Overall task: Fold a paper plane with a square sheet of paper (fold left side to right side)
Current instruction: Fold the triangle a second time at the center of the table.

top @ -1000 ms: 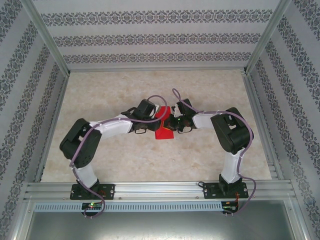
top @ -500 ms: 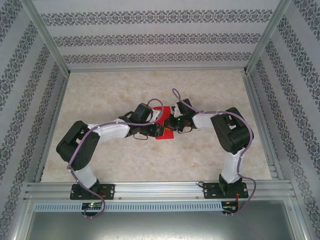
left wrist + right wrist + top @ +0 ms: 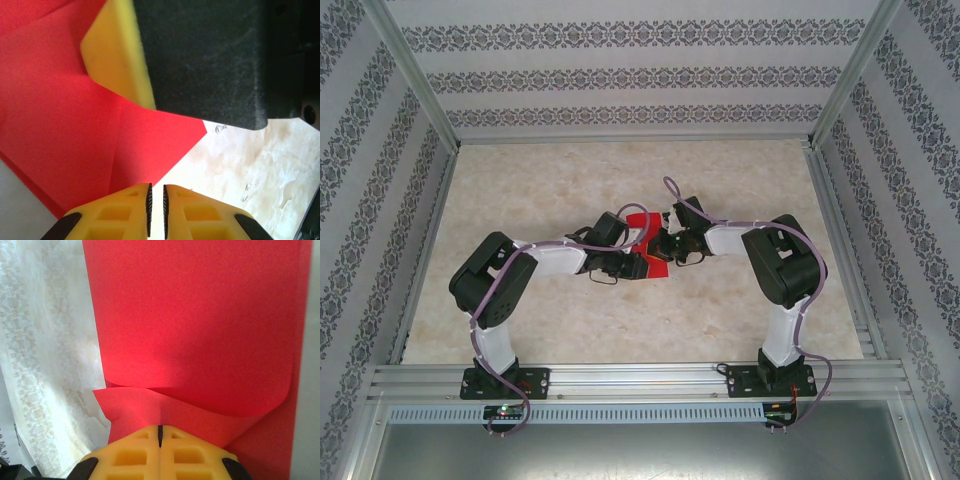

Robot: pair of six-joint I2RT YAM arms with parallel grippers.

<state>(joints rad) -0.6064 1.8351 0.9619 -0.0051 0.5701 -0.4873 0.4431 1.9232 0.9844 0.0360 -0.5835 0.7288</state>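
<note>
The square sheet of paper (image 3: 642, 222) is lying on the table (image 3: 740, 330) near its middle, between the 2 arms, already creased into angled facets, with 1 layer curling up in a soft roll in the right wrist view.

The right gripper (image 3: 160, 432) is showing its 2 fingers fully together. Its tips are sitting over the red surface, which looks like pressing down rather than pinching. The left gripper (image 3: 156, 200) is showing its fingers narrowed to a thin slit at the paper's near corner. Whether an edge is sitting in that slit cannot be told.

The sheet is probably handling as very light, thin and limp: it is bending under its own curl, and it would likely slide on the smooth tabletop and tear or crumple under a hard pull. A free corner or loose edge looks like the best place to take hold, while the other gripper is pinning the folded body flat.

Nothing here is serving as a container; the paper is resting directly on the table.
</note>
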